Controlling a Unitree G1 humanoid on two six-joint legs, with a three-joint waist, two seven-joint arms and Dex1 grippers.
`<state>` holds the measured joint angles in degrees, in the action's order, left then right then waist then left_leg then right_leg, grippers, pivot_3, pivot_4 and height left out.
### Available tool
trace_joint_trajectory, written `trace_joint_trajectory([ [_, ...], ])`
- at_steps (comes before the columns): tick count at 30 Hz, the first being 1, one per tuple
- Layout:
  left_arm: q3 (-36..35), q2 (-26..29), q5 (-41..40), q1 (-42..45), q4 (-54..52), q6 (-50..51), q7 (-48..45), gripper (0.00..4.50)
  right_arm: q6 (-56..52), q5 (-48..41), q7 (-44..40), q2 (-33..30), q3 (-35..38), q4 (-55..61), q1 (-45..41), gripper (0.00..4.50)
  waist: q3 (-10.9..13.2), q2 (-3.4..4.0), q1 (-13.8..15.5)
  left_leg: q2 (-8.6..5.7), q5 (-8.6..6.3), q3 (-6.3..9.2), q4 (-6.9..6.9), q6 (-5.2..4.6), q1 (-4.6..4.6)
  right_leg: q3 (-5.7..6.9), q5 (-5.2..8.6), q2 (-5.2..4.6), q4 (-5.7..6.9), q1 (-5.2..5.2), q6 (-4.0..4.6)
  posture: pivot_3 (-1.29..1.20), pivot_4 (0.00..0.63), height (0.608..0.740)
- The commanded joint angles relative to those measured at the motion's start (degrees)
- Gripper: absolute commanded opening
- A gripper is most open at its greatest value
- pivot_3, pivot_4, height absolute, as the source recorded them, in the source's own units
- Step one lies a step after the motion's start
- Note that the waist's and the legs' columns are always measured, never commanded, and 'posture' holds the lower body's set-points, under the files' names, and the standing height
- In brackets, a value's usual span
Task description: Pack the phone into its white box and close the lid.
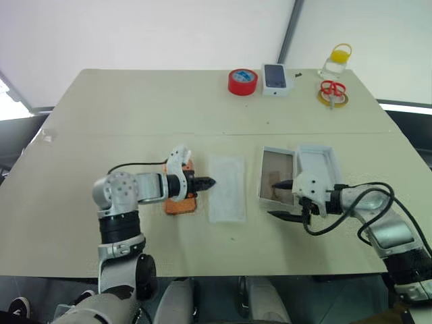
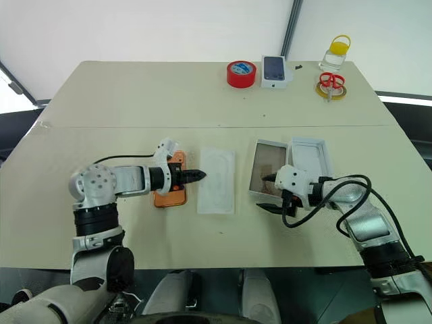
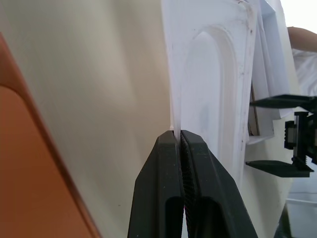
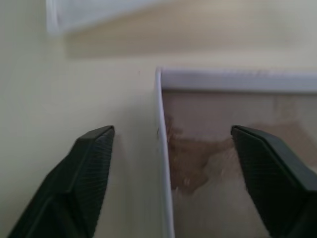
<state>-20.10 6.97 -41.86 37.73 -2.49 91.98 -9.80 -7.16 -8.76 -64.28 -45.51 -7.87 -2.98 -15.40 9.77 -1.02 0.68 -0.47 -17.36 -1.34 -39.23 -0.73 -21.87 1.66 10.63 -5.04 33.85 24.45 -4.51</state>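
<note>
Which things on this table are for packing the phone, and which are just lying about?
For the job: slim orange phone; flat translucent white insert; shallow white cardboard box tray; white rectangular lid, plain inside up.

Lying about: red tape roll; smaller white box with dark phone picture; red scissors; yellow-lidded clear jar.

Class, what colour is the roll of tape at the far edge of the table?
Red roll of tape, clearest in the right eye view.

The left gripper (image 1: 209,181) and its wrist cover most of the phone (image 1: 181,204). The small print on the far box (image 1: 275,79) is too tiny to read.
</note>
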Motion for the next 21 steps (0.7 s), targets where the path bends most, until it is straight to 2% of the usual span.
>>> trace_joint_trajectory([
  [1,-1.20,1.22,-0.33,2.39,-1.66,-0.44,-1.48,0.00,-0.01,-0.83,-2.25,-0.73,0.55,0.16,-1.76,2.21,0.00,0.00,0.03,0.00,0.01,0.01,0.00,0.01,0.00,0.00,0.00,0.00,0.01,0.00,0.00,0.00,0.150,0.739],
  [5,-2.96,0.15,-0.46,3.60,-0.91,0.10,-1.20,0.00,1.10,-0.41,-3.18,-0.41,-0.08,-0.26,-2.33,0.11,0.00,0.00,0.04,0.00,0.01,0.01,0.00,0.03,0.00,0.00,-0.01,0.00,0.00,0.00,-0.02,0.00,0.150,0.739],
  [14,-8.42,-1.10,-2.68,7.97,3.50,0.52,0.76,0.00,1.74,-0.87,-3.01,5.37,-4.12,6.33,-1.84,0.05,0.02,-0.03,-0.33,0.02,0.07,0.03,0.06,0.14,0.03,0.02,-0.10,0.04,0.03,0.01,-0.19,0.00,0.150,0.739],
  [21,-6.76,-0.84,-3.22,7.26,3.07,0.52,1.24,0.00,2.40,-0.75,-3.00,5.75,-4.43,8.29,-1.66,0.05,0.03,-0.05,0.09,-0.02,0.15,0.05,0.06,0.28,0.03,0.01,-0.11,-0.02,0.09,0.02,-0.21,0.00,0.150,0.739],
])
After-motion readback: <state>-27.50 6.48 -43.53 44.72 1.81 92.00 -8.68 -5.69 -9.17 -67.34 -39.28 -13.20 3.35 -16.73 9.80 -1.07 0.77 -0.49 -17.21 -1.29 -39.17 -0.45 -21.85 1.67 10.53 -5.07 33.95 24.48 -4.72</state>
